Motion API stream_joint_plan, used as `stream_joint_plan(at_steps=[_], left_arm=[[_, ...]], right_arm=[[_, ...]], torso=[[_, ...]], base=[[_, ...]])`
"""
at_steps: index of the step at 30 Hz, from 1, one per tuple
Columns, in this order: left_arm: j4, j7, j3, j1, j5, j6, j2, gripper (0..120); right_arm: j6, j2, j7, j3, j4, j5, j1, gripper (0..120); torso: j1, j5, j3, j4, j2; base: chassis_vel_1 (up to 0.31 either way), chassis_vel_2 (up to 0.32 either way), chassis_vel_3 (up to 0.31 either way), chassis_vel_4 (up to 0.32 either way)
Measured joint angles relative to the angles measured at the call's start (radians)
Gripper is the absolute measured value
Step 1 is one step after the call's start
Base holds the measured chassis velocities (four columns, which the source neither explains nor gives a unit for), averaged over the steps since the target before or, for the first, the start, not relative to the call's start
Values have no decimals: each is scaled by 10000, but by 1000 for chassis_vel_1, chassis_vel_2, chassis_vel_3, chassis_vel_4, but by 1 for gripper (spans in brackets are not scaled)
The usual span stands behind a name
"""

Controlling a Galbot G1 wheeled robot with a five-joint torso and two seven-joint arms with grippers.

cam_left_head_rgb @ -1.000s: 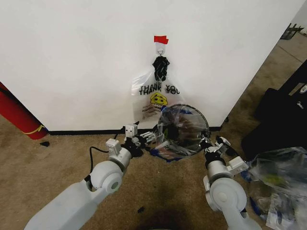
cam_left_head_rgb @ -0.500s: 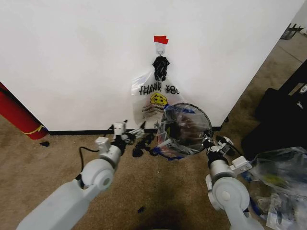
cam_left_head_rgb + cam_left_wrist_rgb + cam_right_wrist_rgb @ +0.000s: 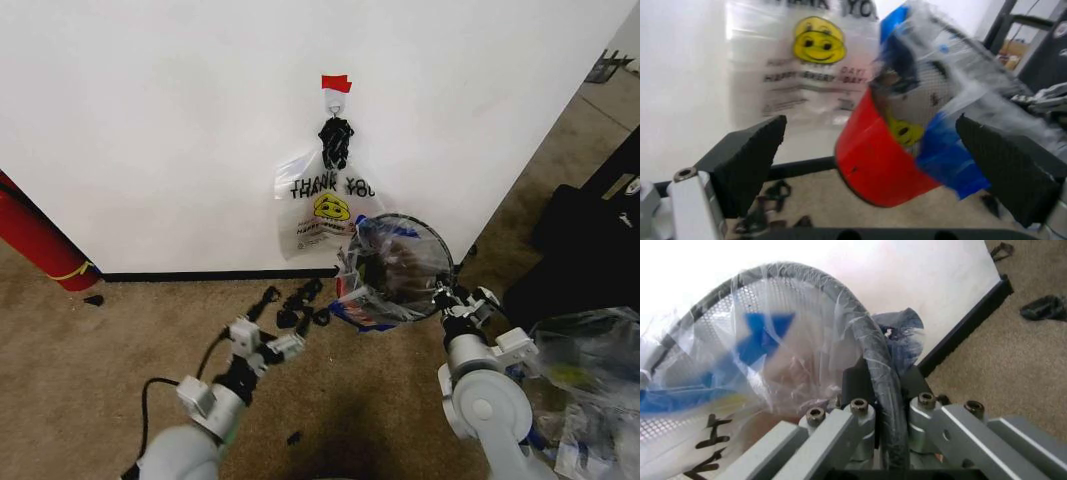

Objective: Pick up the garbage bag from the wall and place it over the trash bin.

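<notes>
The trash bin, black mesh with a red base, is tilted with its mouth toward me, just in front of the wall. The garbage bag, thin plastic with blue strips, lines it and drapes over the rim. My right gripper is shut on the bin's black rim, pinching bag plastic with it. My left gripper is open over the carpet, apart from the bin. The bin shows beyond its wide-spread fingers.
A like smiley bag hangs from a hook under red tape. Small black pieces lie on the carpet. A red cylinder leans at left. A black case and clear plastic bundle crowd the right.
My left arm has drawn back from the bin toward me, gripper open. The bin, held by my right gripper, has shifted slightly right.
</notes>
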Motion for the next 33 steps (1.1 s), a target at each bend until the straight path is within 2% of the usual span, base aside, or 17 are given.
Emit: stream_joint_plan(at_steps=[6, 16, 33], left_arm=[[297, -125, 503, -728, -276, 515, -313, 100], [871, -387, 991, -1293, -662, 855, -719, 100], [1535, -548, 1486, -1991, -779, 1058, -1119, 100]], right_arm=[[-7, 30, -17, 0, 87, -32, -82, 0], [-18, 84, -40, -67, 91, -62, -46, 0], [-21, 88, -71, -184, -114, -79, 149, 0]], torso=[[0, 1, 1, -1, 0], [1, 0, 1, -1, 0], [2, 0, 2, 0, 0]], base=[[0, 0, 0, 0], [0, 0, 0, 0], [0, 0, 0, 0]])
